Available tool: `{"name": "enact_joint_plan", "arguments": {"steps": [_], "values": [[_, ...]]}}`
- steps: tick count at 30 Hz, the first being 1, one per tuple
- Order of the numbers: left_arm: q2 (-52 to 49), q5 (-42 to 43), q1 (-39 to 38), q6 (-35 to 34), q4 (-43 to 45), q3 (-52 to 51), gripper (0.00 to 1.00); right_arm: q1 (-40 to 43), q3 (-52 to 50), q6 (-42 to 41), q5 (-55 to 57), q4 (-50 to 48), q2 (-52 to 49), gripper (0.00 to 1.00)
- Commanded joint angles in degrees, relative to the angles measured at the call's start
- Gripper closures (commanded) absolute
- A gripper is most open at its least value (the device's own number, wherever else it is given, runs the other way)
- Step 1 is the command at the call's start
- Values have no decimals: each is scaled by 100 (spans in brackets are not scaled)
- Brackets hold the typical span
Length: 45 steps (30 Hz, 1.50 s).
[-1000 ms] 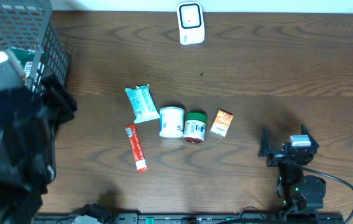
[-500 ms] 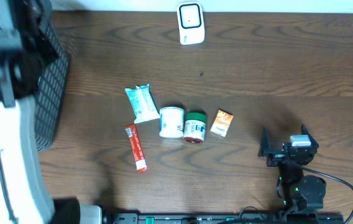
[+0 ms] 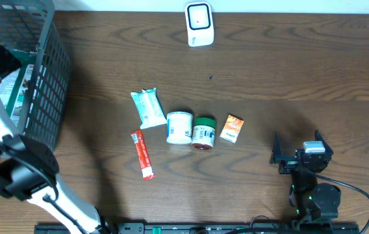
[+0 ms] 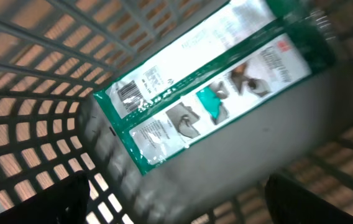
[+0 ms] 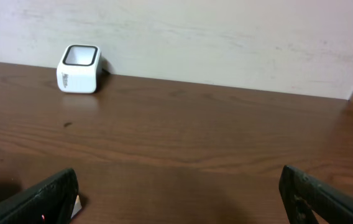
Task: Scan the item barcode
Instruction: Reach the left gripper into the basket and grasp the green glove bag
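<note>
The left fingers point(image 4: 40, 205) have pulled wide apart, and the green and white packet point(image 4: 207, 93) lies loose on the floor of the basket point(image 3: 51, 78), and nothing is holding it. A second ago these fingers were closer together, and the big dark part of the left arm hid most of the basket from above. Now the arm has swung lower and you can see down into the basket, where the packet rests at the far left of the counter point(image 3: 288, 71). I think this means the packet is about to be picked up. Its little barcode faces up, near one end. The white scanner point(image 3: 199, 25) stands at the back of the counter, well away from the basket. Five more things wait in the middle: a pale blue pouch point(image 3: 147, 108), a white tub point(image 3: 179, 127), a green tub point(image 3: 204, 132), an orange box point(image 3: 232, 129) and a red bar point(image 3: 141, 154). The packet likely comes next. The right fingers point(image 5: 33, 199) are wide apart too, holding nothing, and they have not moved from their spot near the front right.
</note>
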<state>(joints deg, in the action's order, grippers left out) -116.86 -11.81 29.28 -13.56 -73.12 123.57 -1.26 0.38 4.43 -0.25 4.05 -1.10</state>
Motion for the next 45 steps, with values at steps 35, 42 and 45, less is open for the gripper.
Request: {"name": "enact_joint_plan", "arguments": {"steps": [35, 42, 45], "values": [[-1613, 3403, 468, 905, 4, 328, 7, 79, -7, 35, 13, 24, 7, 1], [-1196, 1211, 485, 1655, 671, 229, 7, 79, -7, 35, 13, 24, 7, 1], [-1228, 1158, 527, 2175, 1187, -229, 27, 79, -7, 35, 13, 24, 7, 1]]}}
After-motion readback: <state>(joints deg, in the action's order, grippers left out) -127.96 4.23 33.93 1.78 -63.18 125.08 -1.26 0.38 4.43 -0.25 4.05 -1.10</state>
